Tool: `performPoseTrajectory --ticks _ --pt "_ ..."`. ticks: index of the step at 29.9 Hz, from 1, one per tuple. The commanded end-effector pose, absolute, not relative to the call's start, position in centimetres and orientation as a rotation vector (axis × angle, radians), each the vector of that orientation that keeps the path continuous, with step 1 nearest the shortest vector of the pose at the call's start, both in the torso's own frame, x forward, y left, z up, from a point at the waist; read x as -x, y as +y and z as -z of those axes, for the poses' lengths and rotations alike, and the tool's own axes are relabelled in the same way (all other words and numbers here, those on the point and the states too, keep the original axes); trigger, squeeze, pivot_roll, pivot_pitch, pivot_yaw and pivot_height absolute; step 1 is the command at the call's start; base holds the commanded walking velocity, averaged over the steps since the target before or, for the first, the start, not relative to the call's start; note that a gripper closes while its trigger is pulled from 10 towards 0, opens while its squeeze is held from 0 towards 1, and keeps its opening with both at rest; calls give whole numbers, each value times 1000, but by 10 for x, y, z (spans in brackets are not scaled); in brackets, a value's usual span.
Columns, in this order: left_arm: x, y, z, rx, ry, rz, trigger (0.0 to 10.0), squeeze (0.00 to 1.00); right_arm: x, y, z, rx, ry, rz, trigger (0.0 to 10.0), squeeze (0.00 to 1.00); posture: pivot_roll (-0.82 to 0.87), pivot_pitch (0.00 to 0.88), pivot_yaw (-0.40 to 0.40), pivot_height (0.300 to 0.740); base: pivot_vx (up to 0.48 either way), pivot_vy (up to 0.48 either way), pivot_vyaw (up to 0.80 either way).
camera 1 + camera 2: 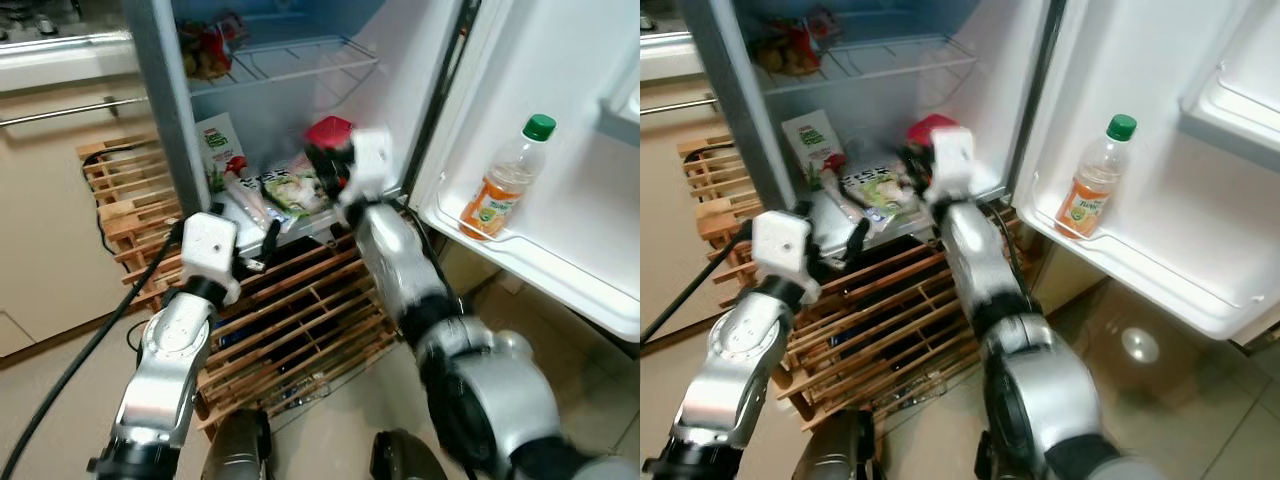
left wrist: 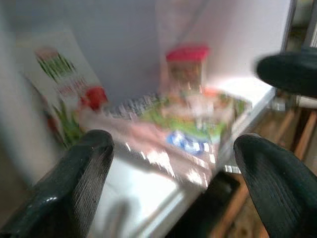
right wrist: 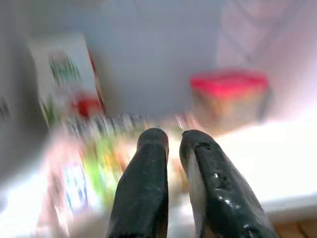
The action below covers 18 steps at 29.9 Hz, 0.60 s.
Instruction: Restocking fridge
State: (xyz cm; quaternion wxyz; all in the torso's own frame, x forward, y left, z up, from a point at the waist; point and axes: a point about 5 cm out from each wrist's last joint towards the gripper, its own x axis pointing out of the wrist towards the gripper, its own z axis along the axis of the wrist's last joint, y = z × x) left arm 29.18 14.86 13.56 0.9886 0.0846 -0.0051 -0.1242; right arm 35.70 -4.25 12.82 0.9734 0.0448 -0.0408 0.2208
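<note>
A silver humanoid robot leans toward an open white fridge (image 1: 470, 120), both arms stretched toward its lowest shelf. The right gripper (image 3: 173, 144) reaches over the front of that shelf, its two black fingers (image 3: 143, 188) pressed almost together with only a thin slit between them and nothing caught there; their tips hover above a flat green-and-white plastic food packet (image 1: 295, 190) lying on the shelf. Behind the packet stands a clear tub with a red lid (image 3: 229, 96), and at the shelf's far side a white carton with green print (image 1: 218, 148) stands upright against the wall, a pale plastic food packet lying beside it. The left gripper (image 2: 173, 173) hangs just in front of the shelf edge, fingers spread wide and empty. A clear plastic bottle of orange drink with a green cap (image 1: 505, 180) stands upright in the lower door rack. On the wire shelf above sits a red-and-yellow bag (image 1: 205, 45). Slatted wooden crates (image 1: 300, 320) lie on the floor beneath the fridge
</note>
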Motion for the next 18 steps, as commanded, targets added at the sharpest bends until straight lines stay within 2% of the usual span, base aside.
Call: performPoseTrajectory --ticks 1,5,9,18 --pt "-293 144 -134 -149 17 248 10000 0 -358 -47 -147 -79 -192 -419 10000 0 8 0 -40 652 0 0 0" --pt "-295 136 -142 -109 4 236 10000 0 -348 -65 -138 -64 -212 -350 10000 0 15 0 -78 652 0 0 0" --pt "-299 136 -143 -98 59 193 10000 0 -338 -84 -127 -42 -196 -299 10000 0 15 0 -83 652 0 0 0" --pt "-311 135 -134 -91 112 157 10000 0 -338 -91 -133 -46 -190 -256 10000 0 -7 0 -57 652 0 0 0"
